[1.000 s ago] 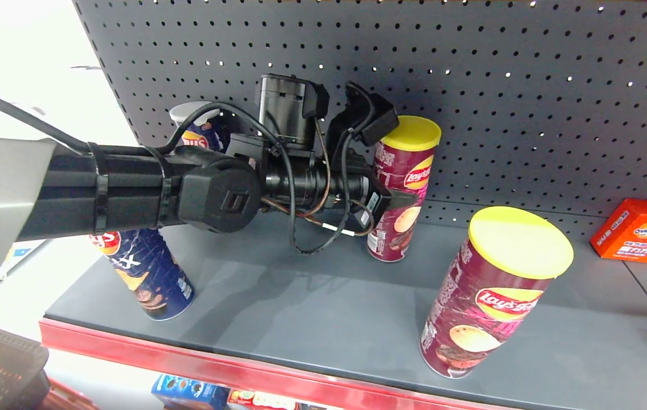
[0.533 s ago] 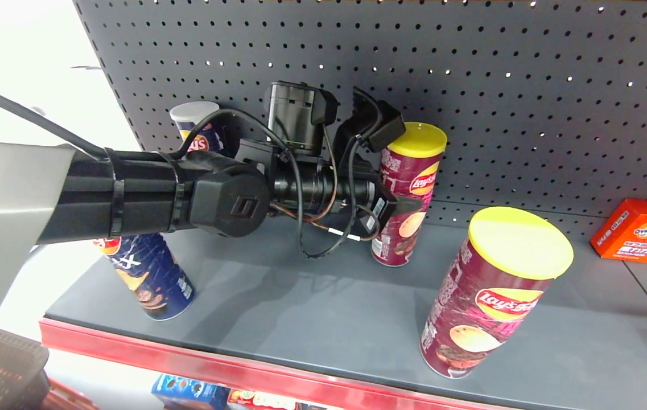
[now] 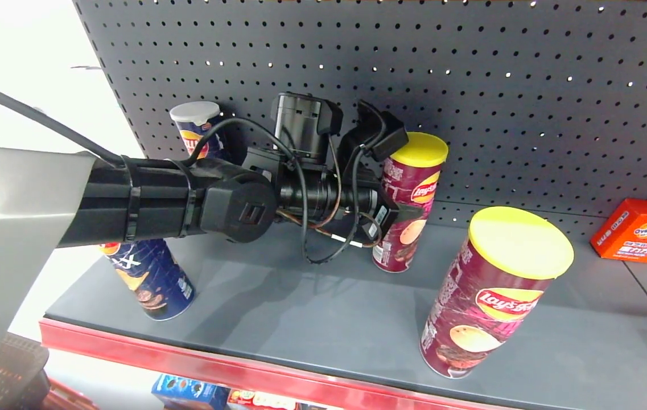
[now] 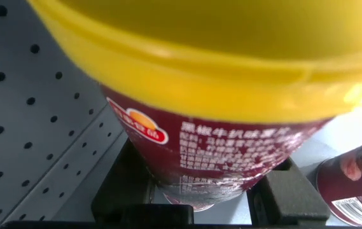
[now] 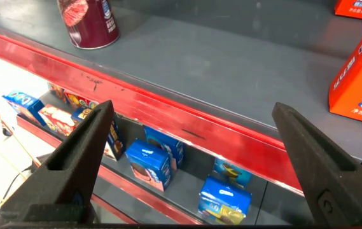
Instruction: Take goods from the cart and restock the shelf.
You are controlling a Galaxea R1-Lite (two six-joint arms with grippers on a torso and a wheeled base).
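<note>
- Left gripper (image 3: 404,212) is clamped from the side on the maroon cardboard chip can with a yellow lid (image 3: 417,171), which stands near-upright.
- Its base hangs near the grey metal shelf (image 3: 300,313) at the back edge, so you likely need to lower it straight down.

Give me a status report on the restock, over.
Left gripper shut on maroon can, at back of shelf. Right gripper open, empty, by the red edge. Second maroon can and blue cans stand apart from it.

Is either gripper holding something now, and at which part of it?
The left gripper holds the rear maroon chip can at the middle of its body, below the yellow lid. The right gripper holds nothing.
</note>
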